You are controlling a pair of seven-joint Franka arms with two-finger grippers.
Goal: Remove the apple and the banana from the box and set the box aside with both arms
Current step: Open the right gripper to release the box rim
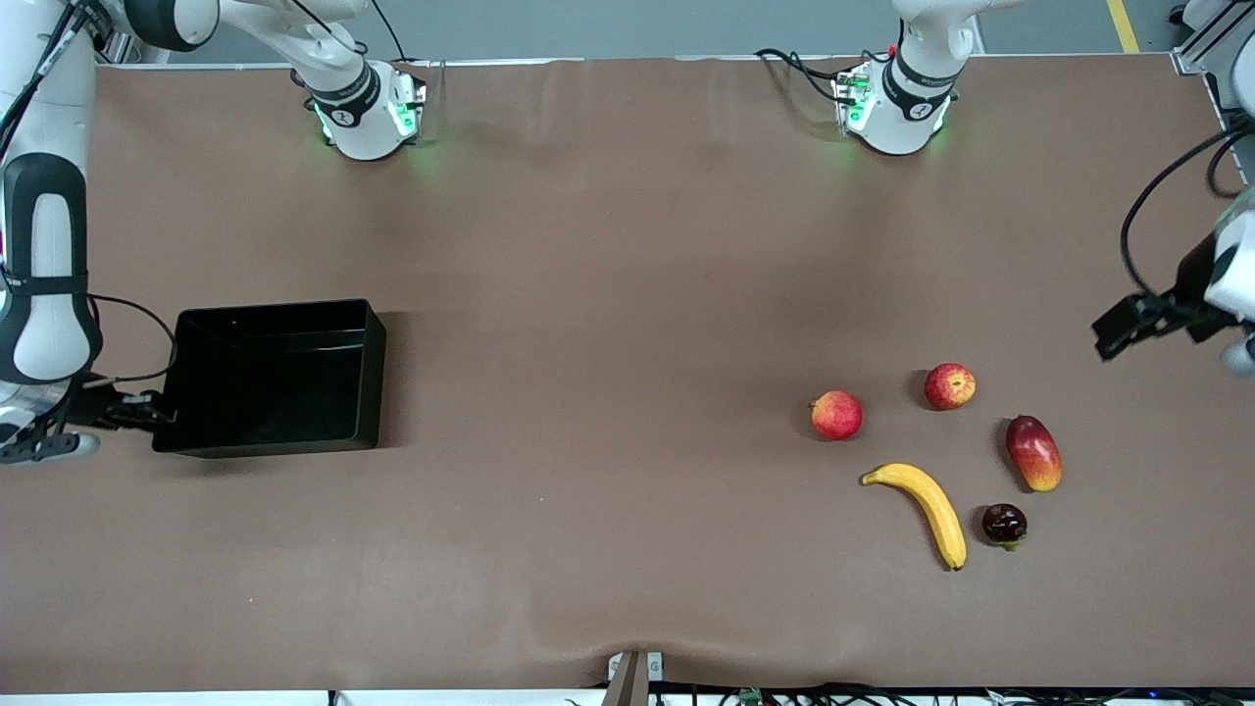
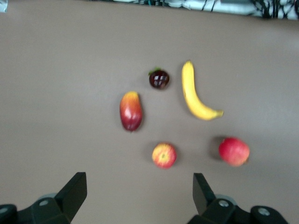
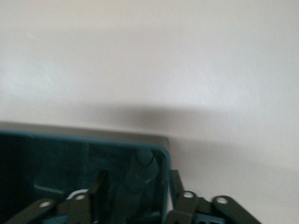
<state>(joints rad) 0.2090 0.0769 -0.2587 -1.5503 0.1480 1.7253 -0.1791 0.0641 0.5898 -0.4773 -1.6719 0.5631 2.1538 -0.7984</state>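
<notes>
The black box (image 1: 374, 373) sits toward the right arm's end of the table. My right gripper (image 1: 155, 413) is low at the box's end wall and open. In the right wrist view its jaws (image 3: 138, 186) straddle the box's rim (image 3: 93, 138), with one finger inside and one outside. The yellow banana (image 1: 927, 505) (image 2: 194, 95) and the small streaked apple (image 1: 949, 385) (image 2: 164, 155) lie toward the left arm's end. My left gripper (image 1: 1113, 335) (image 2: 139, 187) hangs open and empty over the table's edge beside them, with the apple far below its jaws.
A pinkish-red round fruit (image 1: 836, 415) (image 2: 233, 151) lies beside the apple. A red-and-yellow mango (image 1: 1033, 452) (image 2: 131, 110) and a small dark fruit (image 1: 1004, 524) (image 2: 159, 79) lie next to the banana. Brown tabletop stretches between box and fruits.
</notes>
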